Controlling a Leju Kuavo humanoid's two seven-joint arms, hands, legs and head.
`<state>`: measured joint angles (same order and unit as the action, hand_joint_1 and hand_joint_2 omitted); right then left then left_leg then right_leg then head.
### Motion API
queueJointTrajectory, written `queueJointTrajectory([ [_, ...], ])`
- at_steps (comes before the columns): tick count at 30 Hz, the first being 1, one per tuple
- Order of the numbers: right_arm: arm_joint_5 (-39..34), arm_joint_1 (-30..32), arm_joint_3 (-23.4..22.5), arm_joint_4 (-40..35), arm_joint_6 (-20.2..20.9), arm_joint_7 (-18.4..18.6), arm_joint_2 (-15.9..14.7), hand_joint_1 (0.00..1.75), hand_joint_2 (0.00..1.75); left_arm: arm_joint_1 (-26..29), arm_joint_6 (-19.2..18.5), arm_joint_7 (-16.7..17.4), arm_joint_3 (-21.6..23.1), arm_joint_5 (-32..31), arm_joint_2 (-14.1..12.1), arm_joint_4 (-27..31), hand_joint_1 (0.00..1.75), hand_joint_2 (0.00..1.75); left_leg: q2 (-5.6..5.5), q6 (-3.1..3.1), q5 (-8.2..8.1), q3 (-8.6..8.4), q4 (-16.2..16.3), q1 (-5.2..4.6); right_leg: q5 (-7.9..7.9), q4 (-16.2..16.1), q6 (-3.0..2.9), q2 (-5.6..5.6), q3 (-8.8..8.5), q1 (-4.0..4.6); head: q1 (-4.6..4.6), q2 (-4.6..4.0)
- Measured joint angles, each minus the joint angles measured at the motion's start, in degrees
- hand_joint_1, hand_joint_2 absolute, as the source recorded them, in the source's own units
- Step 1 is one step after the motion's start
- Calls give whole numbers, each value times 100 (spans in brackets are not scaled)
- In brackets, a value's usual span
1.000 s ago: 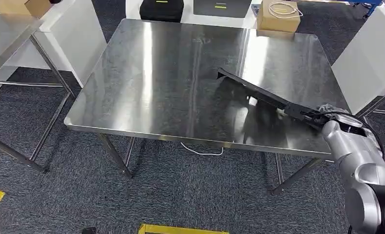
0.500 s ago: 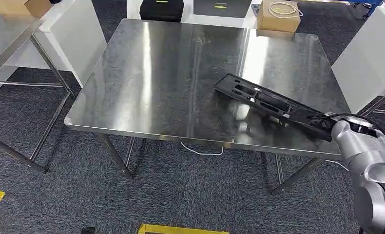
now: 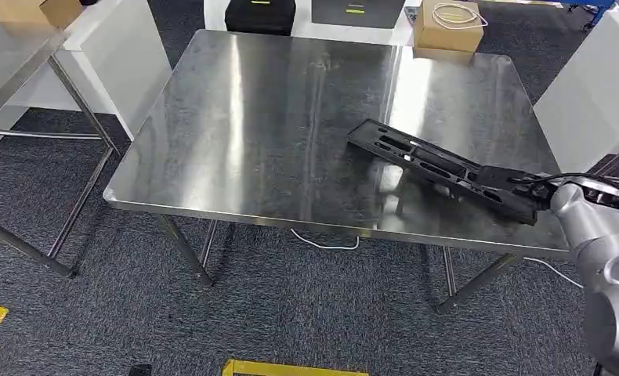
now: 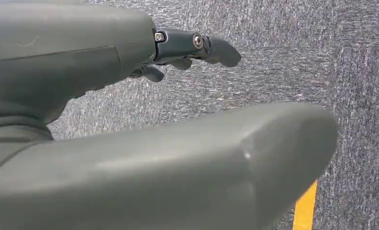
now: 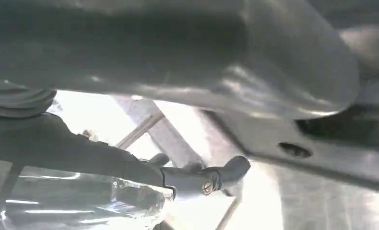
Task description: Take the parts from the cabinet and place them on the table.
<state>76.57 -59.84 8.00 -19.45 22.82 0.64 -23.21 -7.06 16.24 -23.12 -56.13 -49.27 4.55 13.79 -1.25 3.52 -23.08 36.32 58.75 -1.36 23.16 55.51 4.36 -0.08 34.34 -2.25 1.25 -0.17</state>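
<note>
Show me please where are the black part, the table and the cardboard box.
part [image 3: 424,160], head view, middle of its slotted face
table [image 3: 244,117], head view, bare steel top
box [image 3: 446,35], head view, its front side

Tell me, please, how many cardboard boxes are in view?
2: one cardboard box beyond the table's far right edge, another at the far left corner, cropped. Others may be hidden.

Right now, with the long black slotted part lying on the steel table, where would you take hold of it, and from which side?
Grip the long black slotted part at its near-right end, coming from the steel table's right front edge. It lies flat and diagonal, and that end sits closest to the edge, where the right hand already is. It looks narrow enough for fingers to wrap its width.
</note>
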Motion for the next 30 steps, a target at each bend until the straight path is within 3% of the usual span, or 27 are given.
queueJointTrajectory([
  [3, 81, -53, 72, 0, -260, 242, -4, 0, 0, -1, 2, -2, 0, 9, 0, 0, 0, 0, 0, 0, 0, 0, 0, 0, 0, 0, 0, 0, 0, 0, 0, 0],
  [11, 103, -109, 142, 0, -353, 344, -7, 0, 0, -3, 2, -2, 0, 9, 0, 0, 0, 0, 0, 0, 0, 0, 0, 0, 0, 0, 0, 0, 0, 0, 0, 0],
  [14, 160, -126, 177, 0, -586, 619, -7, 0, 0, -5, 2, -24, 0, 20, 0, 0, 0, 0, 0, 0, 0, 0, 0, -1, 0, 0, 0, 0, 0, 0, 0, 0],
  [20, 402, -201, 216, -2, -1511, 1679, -46, 0, 0, -6, 0, -57, -7, 79, 24, 0, 0, 0, -1, 0, 0, 0, 0, -1, 0, -3, 0, 0, 0, -1, 0, 0],
  [25, 433, -101, 148, -4, -2726, 2732, -326, 0, 0, 8, 2, -83, -39, 153, 87, -4, 0, 0, -12, 0, 0, -1, 1, -1, 0, -13, 0, -14, -2, -1, 0, 0],
  [30, 376, 329, -96, -4, -3827, 2824, -1063, 0, 0, 43, 0, -26, -107, 219, 171, -39, 0, 0, -45, 21, -13, 2, 1, -2, 3, -27, 3, -47, -21, -1, 0, 0],
])
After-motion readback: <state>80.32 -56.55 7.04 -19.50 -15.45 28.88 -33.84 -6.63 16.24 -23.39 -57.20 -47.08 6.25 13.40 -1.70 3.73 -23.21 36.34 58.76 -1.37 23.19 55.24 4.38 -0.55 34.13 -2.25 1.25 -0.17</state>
